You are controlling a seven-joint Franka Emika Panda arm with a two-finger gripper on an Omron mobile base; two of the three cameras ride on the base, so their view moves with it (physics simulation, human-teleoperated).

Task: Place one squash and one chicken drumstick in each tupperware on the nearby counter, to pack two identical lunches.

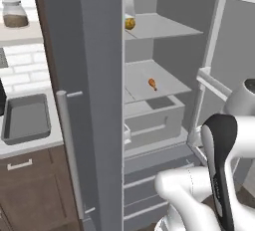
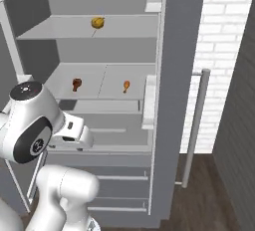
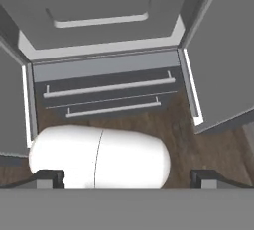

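Currently, the gripper [image 3: 127, 177] is hanging with its jaws spread wide and empty, pointing down at the fridge's lower drawers [image 3: 106, 92], while above a squash [image 2: 97, 23] and two drumsticks [image 2: 76, 84] are sitting on the shelves and a tupperware [image 1: 26, 119] is lying on the counter [image 1: 30, 145].

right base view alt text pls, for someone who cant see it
An open fridge holds a squash on the upper shelf and two drumsticks apart on the shelf below. The white arm rises at lower left, touching none of them.
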